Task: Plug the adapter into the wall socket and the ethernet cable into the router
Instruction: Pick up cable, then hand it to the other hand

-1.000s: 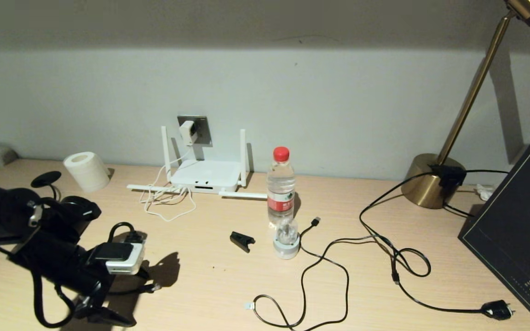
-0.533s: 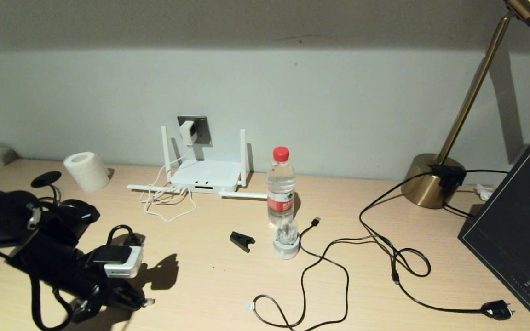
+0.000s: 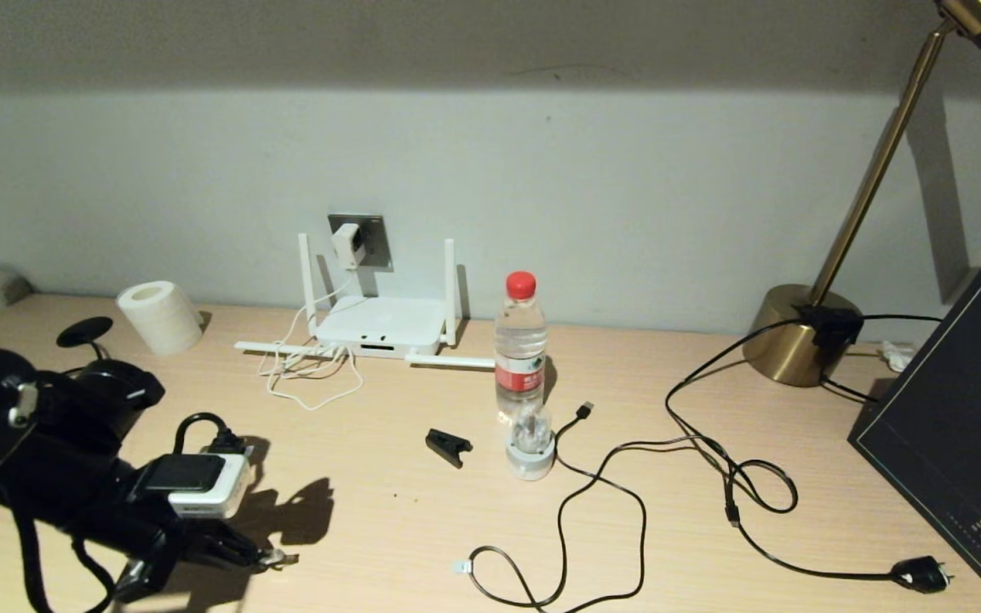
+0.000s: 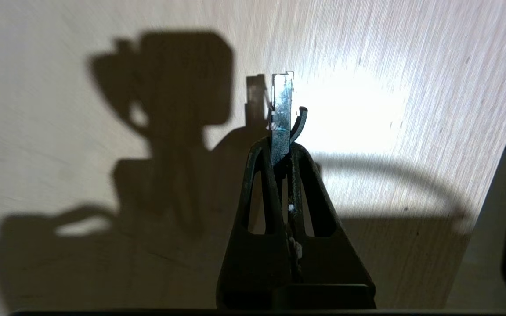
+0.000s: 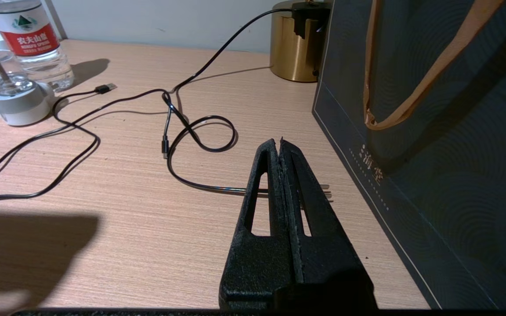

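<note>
The white adapter sits in the grey wall socket, and its thin white cord drops to the white router on the desk below. My left gripper is low over the desk's front left, shut on the ethernet cable's clear plug. In the left wrist view the plug sticks out past the gripper, just above the wood. My right gripper is shut and empty, hovering near the dark bag.
A water bottle and a small domed gadget stand mid-desk, with a black clip beside them. A USB cable and a black mains plug trail to the right. A paper roll, lamp base and dark bag flank the desk.
My left gripper has shut on the ethernet plug, and the arm has drawn back to the left and nearer the desk's front edge. The right arm has not moved.
</note>
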`<state>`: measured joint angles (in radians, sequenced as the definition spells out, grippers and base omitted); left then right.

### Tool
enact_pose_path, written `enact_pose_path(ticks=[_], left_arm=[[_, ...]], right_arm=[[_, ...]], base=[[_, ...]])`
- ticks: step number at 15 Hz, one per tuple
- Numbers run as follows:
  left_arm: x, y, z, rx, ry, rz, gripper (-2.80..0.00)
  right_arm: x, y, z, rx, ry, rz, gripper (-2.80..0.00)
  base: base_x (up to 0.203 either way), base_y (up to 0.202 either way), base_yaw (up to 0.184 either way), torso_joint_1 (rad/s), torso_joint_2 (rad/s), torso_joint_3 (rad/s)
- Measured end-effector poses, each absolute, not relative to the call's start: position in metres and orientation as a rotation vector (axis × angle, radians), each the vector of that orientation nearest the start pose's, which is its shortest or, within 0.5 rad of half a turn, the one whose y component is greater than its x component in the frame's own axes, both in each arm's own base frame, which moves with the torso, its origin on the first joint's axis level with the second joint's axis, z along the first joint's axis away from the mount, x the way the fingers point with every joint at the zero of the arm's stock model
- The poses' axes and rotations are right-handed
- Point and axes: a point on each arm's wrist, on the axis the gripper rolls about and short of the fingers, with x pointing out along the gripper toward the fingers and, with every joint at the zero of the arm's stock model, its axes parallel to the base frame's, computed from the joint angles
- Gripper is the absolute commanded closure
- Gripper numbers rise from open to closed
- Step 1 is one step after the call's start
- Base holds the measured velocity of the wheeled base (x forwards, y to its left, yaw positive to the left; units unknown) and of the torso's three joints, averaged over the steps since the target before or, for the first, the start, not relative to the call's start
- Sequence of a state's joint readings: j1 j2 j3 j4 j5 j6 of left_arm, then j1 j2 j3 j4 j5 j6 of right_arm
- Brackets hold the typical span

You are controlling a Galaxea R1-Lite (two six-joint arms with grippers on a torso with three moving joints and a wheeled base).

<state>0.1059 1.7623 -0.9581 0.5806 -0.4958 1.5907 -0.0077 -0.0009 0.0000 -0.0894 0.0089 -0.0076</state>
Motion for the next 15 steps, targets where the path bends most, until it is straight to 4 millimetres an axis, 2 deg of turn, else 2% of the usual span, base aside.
enact_pose_path(ticks=[4, 7, 11, 15], left_arm=[[0.235, -0.023, 0.180, 1.061, 0.505, -1.194, 0.00], [0.220, -0.052, 0.209, 1.146, 0.454, -1.145, 0.00], [0.213, -0.061, 0.221, 1.197, 0.388, -1.090, 0.00], [0.203, -0.059, 0.214, 1.109, 0.387, -1.021, 0.00]], right_arm=[[-0.023, 0.000, 0.085, -0.008, -0.091, 0.001, 0.00], [-0.023, 0.000, 0.085, -0.008, -0.090, 0.001, 0.00], [-0.023, 0.000, 0.085, -0.008, -0.091, 0.001, 0.00], [-0.023, 0.000, 0.085, -0.008, -0.091, 0.001, 0.00]], base=[[0.000, 0.000, 0.000, 0.000, 0.00, 0.000], [0.000, 0.000, 0.000, 0.000, 0.00, 0.000], [0.000, 0.000, 0.000, 0.000, 0.00, 0.000], [0.000, 0.000, 0.000, 0.000, 0.00, 0.000]])
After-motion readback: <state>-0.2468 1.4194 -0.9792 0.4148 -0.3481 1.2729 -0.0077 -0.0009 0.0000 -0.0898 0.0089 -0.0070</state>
